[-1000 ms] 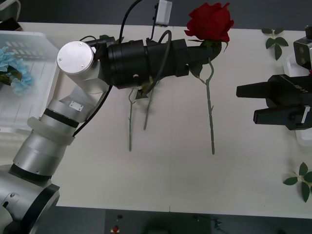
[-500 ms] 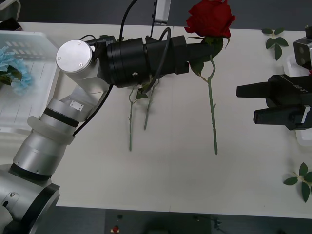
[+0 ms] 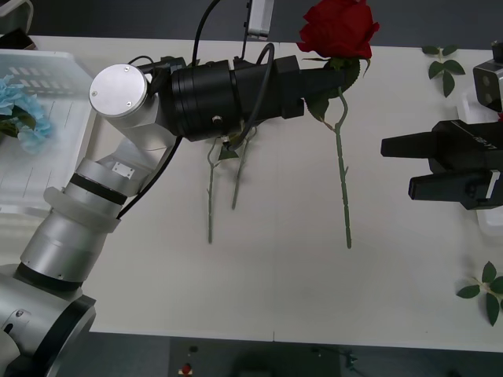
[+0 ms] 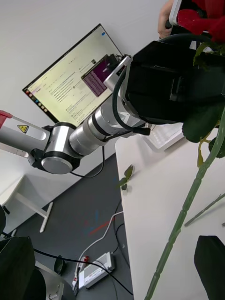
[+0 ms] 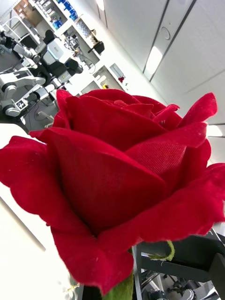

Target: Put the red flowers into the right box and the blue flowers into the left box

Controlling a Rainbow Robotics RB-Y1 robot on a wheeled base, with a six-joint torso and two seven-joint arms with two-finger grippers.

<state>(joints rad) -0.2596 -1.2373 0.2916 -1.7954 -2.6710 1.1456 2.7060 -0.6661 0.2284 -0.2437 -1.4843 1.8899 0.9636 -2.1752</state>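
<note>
My left gripper [image 3: 328, 72] is shut on a red flower [image 3: 338, 30] just under its bloom, holding it above the far middle of the table. Its green stem [image 3: 343, 177] hangs down toward me. In the left wrist view the bloom [image 5: 108, 187] sits right at the camera. My right gripper [image 3: 405, 166] waits open at the right, a little apart from the stem [image 4: 187, 206]. The left box [image 3: 59, 71] stands at the far left with blue flowers [image 3: 16, 110] in it. Only a rim of the right box [image 3: 492, 222] shows, behind the right gripper.
Two more green stems [image 3: 211, 204] lie on the table under my left arm, their blooms hidden by it. Loose leaf sprigs lie at the far right [image 3: 444, 67] and the near right [image 3: 487, 290]. The near half of the table is bare.
The left gripper has held the red flower in place. The right gripper has not moved.
</note>
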